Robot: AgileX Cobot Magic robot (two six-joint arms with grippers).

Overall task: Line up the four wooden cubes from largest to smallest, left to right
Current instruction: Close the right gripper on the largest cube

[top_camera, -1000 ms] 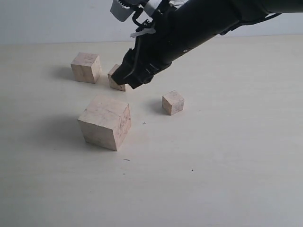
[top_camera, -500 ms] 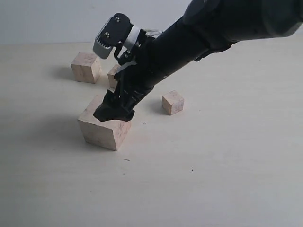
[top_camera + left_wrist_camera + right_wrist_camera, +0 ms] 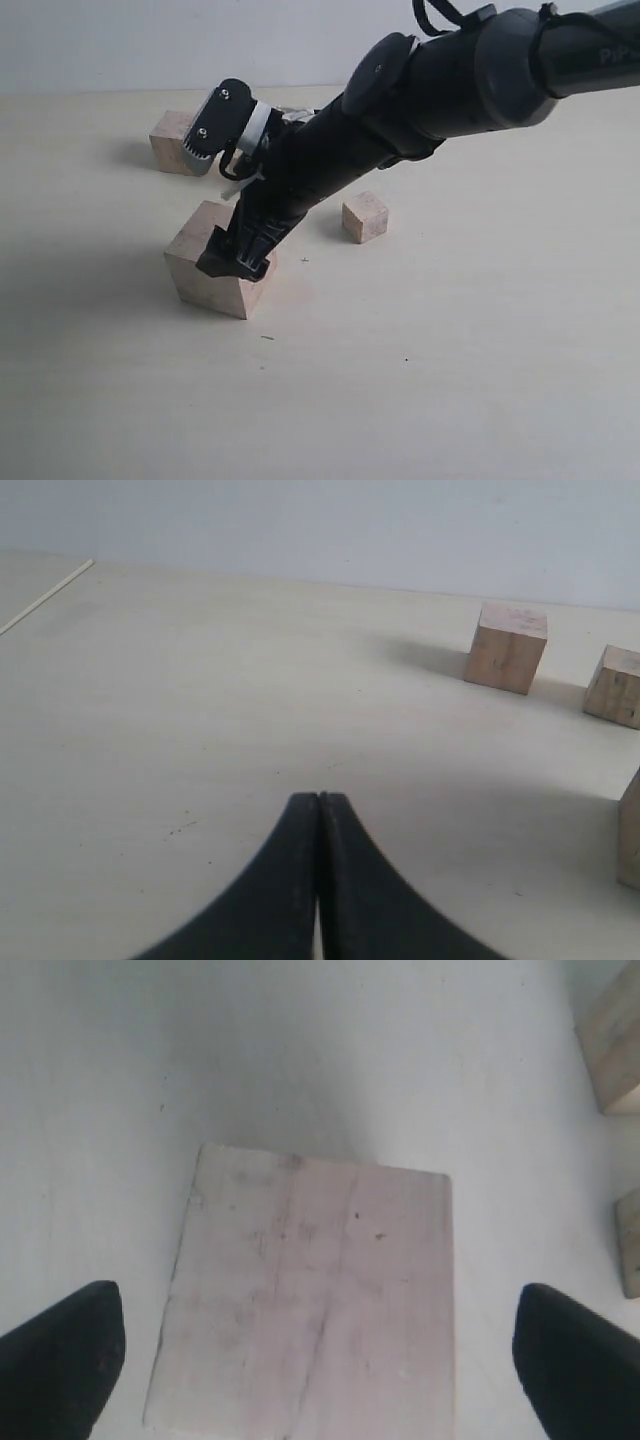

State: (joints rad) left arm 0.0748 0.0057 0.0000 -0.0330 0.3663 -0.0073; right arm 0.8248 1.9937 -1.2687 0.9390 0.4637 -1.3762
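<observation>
The largest wooden cube (image 3: 203, 268) sits at the left front of the table. My right gripper (image 3: 236, 262) has come down on it, open. In the right wrist view its dark fingertips (image 3: 62, 1352) stand wide on either side of the cube's top face (image 3: 310, 1260), clear of its sides. The smallest cube (image 3: 365, 217) rests to the right of the arm. A mid-large cube (image 3: 168, 140) stands at the back left, partly covered by the wrist. The fourth cube (image 3: 617, 686) is hidden behind the arm in the exterior view. My left gripper (image 3: 318, 802) is shut and empty, well above bare table.
The right arm (image 3: 430, 90) slants across the table's middle from the upper right. Two other cubes (image 3: 612, 1040) show at the edge of the right wrist view. A pale wall runs behind the table's back edge (image 3: 90, 92).
The right arm swung down and forward from above the back cubes. Its open gripper now straddles the largest cube. No cube has moved.
</observation>
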